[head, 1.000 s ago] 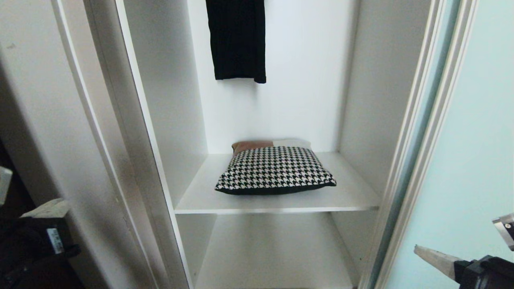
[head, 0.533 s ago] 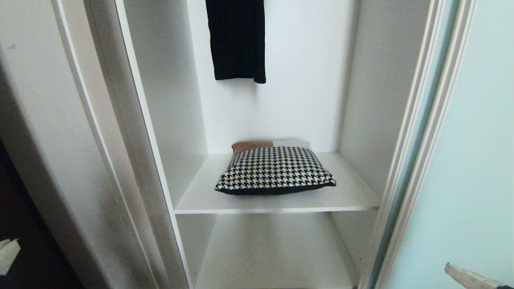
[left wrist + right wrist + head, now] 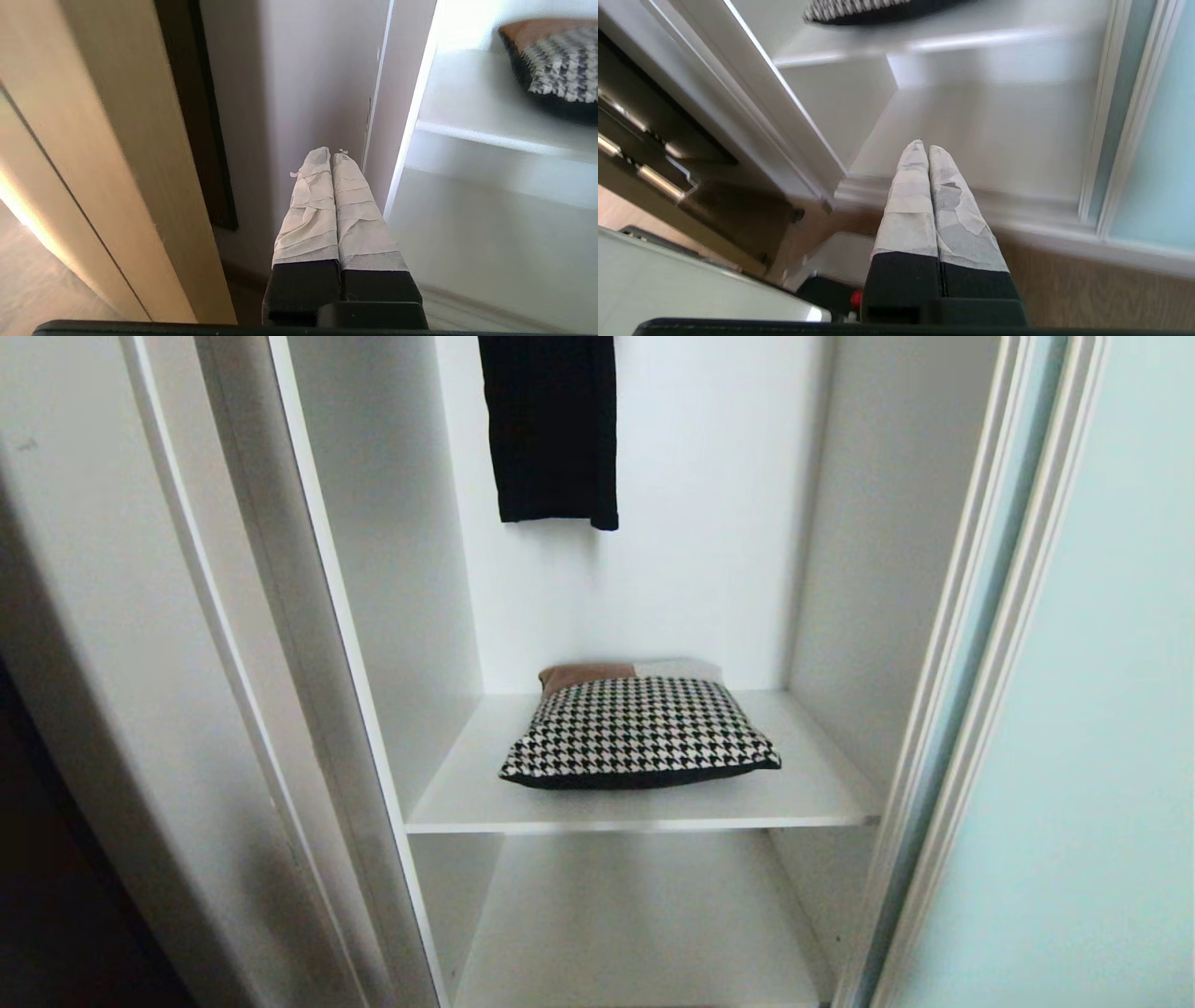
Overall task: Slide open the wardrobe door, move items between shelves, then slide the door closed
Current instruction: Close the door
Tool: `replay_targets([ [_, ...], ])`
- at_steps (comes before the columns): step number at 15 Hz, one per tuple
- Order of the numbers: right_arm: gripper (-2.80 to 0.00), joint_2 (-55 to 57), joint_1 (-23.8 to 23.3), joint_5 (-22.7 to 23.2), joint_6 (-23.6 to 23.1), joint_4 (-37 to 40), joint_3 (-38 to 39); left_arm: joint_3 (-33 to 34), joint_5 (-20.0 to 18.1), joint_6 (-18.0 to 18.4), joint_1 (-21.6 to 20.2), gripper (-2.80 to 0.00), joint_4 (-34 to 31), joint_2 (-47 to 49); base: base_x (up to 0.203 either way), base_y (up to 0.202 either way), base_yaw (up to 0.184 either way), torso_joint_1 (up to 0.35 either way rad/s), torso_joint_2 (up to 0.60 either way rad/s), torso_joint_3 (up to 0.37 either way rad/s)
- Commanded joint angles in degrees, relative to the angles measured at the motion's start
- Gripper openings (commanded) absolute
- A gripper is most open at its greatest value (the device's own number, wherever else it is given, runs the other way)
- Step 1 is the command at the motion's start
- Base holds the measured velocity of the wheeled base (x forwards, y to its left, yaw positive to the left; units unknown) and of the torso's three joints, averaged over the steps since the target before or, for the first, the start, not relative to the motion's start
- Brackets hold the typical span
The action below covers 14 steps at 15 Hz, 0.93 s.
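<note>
The sliding wardrobe door (image 3: 1111, 728) stands pushed aside at about 3 o'clock in the head view, leaving the white compartment open, and the houndstooth bundle (image 3: 640, 732) lies flat on the upper shelf (image 3: 467, 798) near the middle of the picture, with a second bundle (image 3: 597, 672) showing orange-brown and white just behind it at 12 o'clock from it. The lower shelf (image 3: 635, 915) at 6 o'clock shows nothing on it, and a black garment (image 3: 551, 429) hangs above at 12 o'clock. Judging from this, the item-moving step looks finished or between transfers — what remains would be closing the door. Neither arm shows in the head view. The left gripper (image 3: 331, 156) has its taped fingers (image 3: 310, 205) pressed together on nothing, low beside the wardrobe's side post (image 3: 322, 84), with the houndstooth bundle well apart from it, up at 2 o'clock in its wrist view. The right gripper (image 3: 924, 147) is likewise pressed together and empty, low before the wardrobe's base, the bundle at 12 o'clock and the door frame (image 3: 1111, 116) at 3 o'clock. The next move probably calls for one arm to rise, reach the door's frame edge and slide it leftward across the opening.
</note>
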State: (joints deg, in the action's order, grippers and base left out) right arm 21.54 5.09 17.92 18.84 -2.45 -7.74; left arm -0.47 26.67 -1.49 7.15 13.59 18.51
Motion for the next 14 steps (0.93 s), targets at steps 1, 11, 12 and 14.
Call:
replay_targets([
  [1,-2.80,-5.45,-0.92,0.23,0.06,0.04,2.25,0.56,0.50,-0.52,-0.82,-2.80,-0.39,-2.25,0.000,0.000,0.000,0.000,0.00,0.000],
  [11,-2.80,-6.16,-1.67,0.62,0.06,-2.38,2.55,0.24,-10.05,2.05,-7.29,-2.80,-5.07,-13.43,0.000,0.000,0.000,0.000,0.00,0.000],
  [12,-2.80,-6.16,-1.67,0.62,0.13,-2.38,2.47,0.11,-15.99,1.66,-7.31,-2.80,-6.40,-14.73,0.000,0.000,0.000,0.000,0.00,0.000],
  [14,-2.80,-6.16,-1.67,0.54,0.15,-2.47,2.38,0.42,-25.37,2.01,-7.32,-2.80,-9.31,-18.24,0.000,0.000,0.000,0.000,0.00,0.000],
])
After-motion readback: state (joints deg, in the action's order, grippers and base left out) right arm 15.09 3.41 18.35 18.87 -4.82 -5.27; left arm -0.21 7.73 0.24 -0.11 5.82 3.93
